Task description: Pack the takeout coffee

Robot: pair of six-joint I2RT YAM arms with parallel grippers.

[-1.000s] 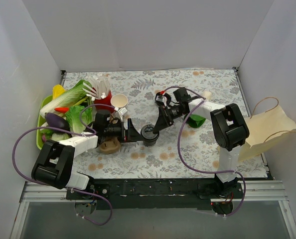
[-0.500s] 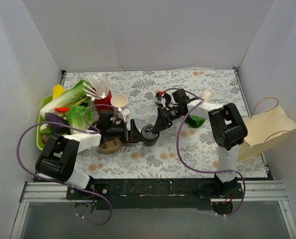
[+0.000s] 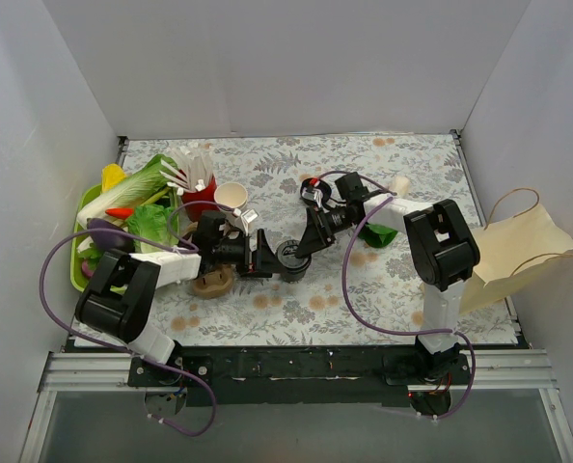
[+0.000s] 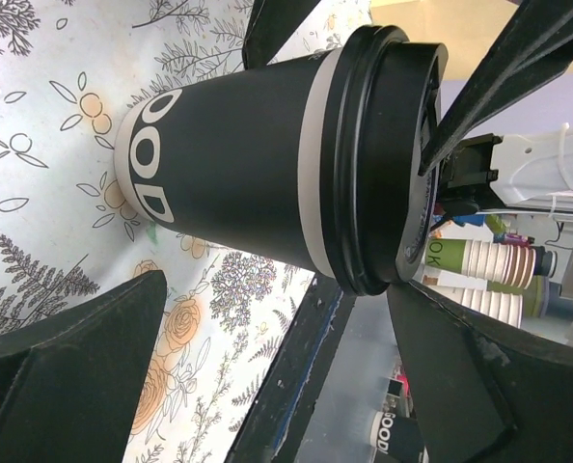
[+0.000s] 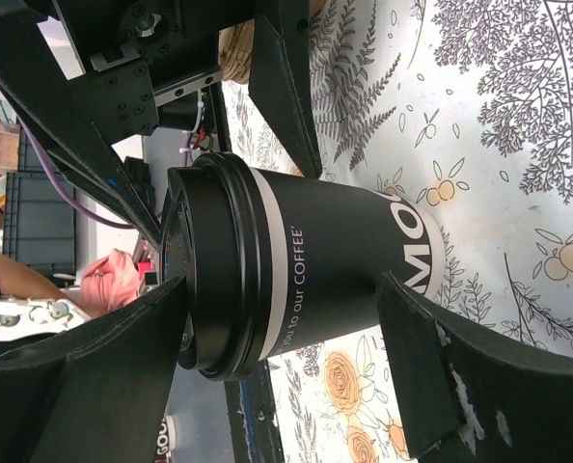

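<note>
Paper cup with a press-on black plastic lid [image 4: 378, 159]: the takeout coffee [image 3: 291, 258] stands upright near the middle of the bench [image 3: 364, 299], right between the two arm tips. Dark printed wall, pale band under the lid and at the foot. left arm [image 3: 158, 274] comes at it from the left, right arm [image 3: 399, 206] from the far right. left jaws and right jaws are both spread wide and hold nothing; in each wrist view the cup shows in the gap between that arm's own fingers [image 5: 94, 386]. Can't tell from these views whether any finger touches the wall. Handling, my read: light shell, fill unknown, so assume liquid and keep it vertical. Wall is thin and soft at mid-height; it will go oval under squeeze and could pop the lid. Stiffest at the rolled rim just under the lid and at the foot. Lid looks slick and only clipped on, so don't lift by it. Printed paper should give fair friction, and the taper (wider at top) helps it wedge instead of sliding down. I'd grip across the wall high up, just below the lid skirt, with modest force and one arm only; two arms this close risk tipping it. paper bag [image 3: 513, 253] lies well apart at the right edge, so the right arm looks the natural carrier
</note>
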